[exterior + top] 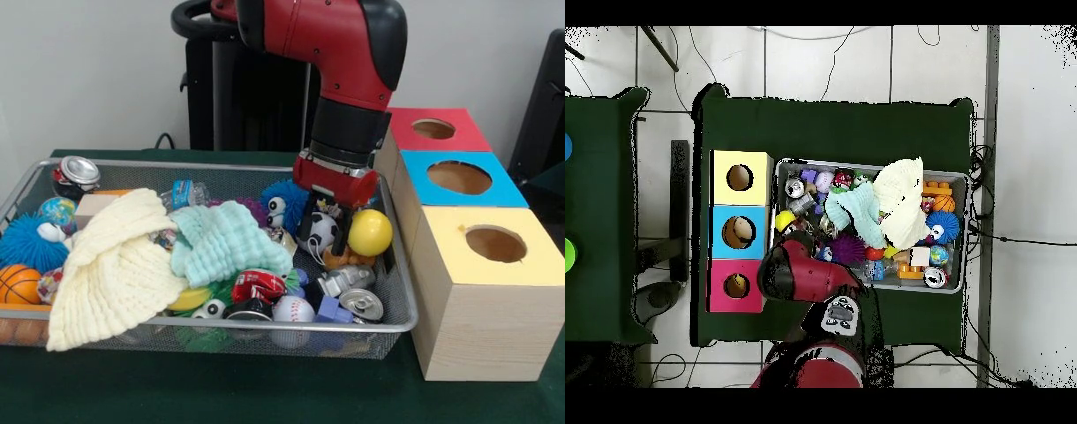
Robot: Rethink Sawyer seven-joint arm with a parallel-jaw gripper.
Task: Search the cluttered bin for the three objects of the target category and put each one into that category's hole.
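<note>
**Gripper down in the bin beside the yellow ball**

The yellow ball [370, 232] lies in the mesh bin [399, 320], against its wall nearest the yellow box [484, 287]. The gripper [336, 231] sits just beside the ball; its fingers are wide open.

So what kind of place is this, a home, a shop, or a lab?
Most likely a robotics lab test bench. A red and black robot arm hangs over a wire mesh bin crammed with toys and cans, beside three wooden boxes topped red, blue and yellow, each with a hole.
</note>
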